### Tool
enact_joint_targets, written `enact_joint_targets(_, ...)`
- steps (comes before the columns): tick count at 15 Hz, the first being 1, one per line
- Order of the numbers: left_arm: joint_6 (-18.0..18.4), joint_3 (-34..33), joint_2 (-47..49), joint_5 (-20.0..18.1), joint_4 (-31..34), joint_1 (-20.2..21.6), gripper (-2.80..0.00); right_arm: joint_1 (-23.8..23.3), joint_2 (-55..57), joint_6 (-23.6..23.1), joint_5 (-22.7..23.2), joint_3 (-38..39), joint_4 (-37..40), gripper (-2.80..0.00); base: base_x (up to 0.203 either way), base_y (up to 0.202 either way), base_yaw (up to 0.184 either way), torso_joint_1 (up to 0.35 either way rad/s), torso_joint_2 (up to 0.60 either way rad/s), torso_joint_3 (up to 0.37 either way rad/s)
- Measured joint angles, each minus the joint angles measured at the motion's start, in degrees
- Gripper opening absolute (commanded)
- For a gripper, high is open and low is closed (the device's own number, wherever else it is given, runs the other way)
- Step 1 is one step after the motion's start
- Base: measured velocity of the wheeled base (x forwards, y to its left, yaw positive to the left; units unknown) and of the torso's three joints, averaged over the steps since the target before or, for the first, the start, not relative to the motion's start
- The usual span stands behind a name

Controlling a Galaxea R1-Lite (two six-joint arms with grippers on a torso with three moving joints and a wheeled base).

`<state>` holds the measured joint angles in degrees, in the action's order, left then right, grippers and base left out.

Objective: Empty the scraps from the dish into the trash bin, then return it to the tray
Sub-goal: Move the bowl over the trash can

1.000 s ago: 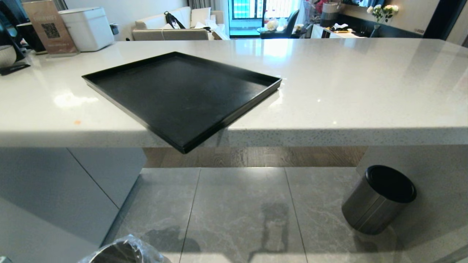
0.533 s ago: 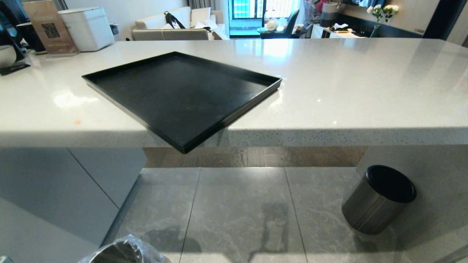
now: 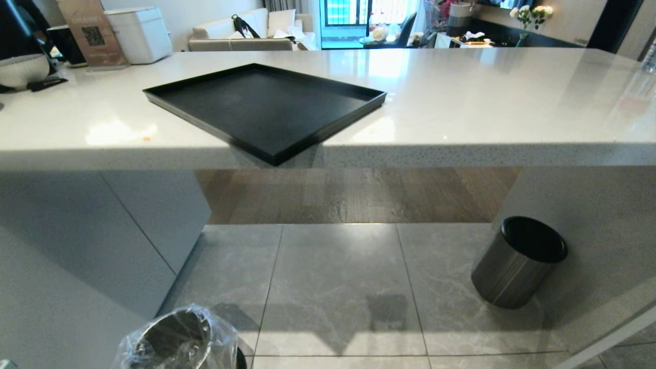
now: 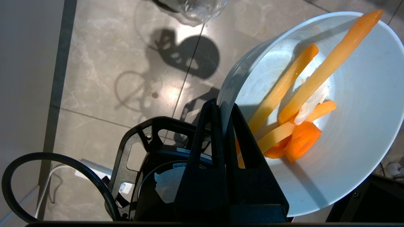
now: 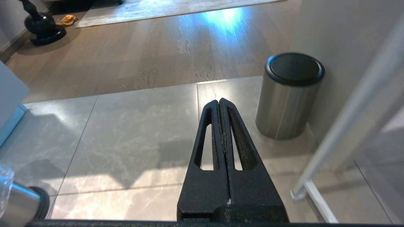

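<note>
Left wrist view: the left gripper (image 4: pixel 222 108) pinches the dish (image 4: pixel 347 132) by its rim, tilted, scraps (image 4: pixel 293 119) inside (above the floor). Right gripper (image 5: pixel 218 102), fingers closed, points forward, nearly level.

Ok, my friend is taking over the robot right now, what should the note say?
Left gripper: shut on the rim of the dish, holding it tilted over the floor.
Right gripper: shut, empty, parked low near the dark grey bin.
The scraps are in the dish, not dumped yet.
The trash bin with the plastic liner stands on the floor at the robot's left.
The tray sits bare on the counter, one corner over the edge.
Left to do: tip the scraps into the trash bin, then put the dish on the tray.
</note>
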<state>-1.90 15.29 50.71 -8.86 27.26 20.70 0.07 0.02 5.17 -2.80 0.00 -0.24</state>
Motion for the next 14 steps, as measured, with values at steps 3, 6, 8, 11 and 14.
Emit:
enact_joint_targets(3,0.0,0.0,-0.2,0.0,0.0,0.0,-2.80,0.0,0.0,0.0,0.0,0.0,0.0,-2.80,-0.196,0.000,0.000,0.001,0.00,0.000)
enact_joint_targets(6,0.1,0.0,-0.6,0.0,0.0,0.0,-2.80,0.0,0.0,0.0,0.0,0.0,0.0,-2.80,-0.050,0.000,0.000,-0.001,0.00,0.002)
enact_joint_targets(8,0.1,0.0,-0.9,0.1,0.0,-0.1,-2.80,0.0,0.0,0.0,0.0,0.0,0.0,-2.80,0.000,0.000,0.000,0.000,0.00,0.000)
enact_joint_targets(11,0.1,0.0,-1.1,0.3,0.0,-0.1,-2.80,0.0,0.0,0.0,0.0,0.0,0.0,-2.80,0.000,0.000,0.000,0.000,0.00,0.000)
enact_joint_targets(14,0.1,0.0,-1.6,0.1,-0.1,0.0,-2.80,0.0,0.0,0.0,0.0,0.0,0.0,-2.80,0.000,0.000,0.000,0.000,0.00,0.000)
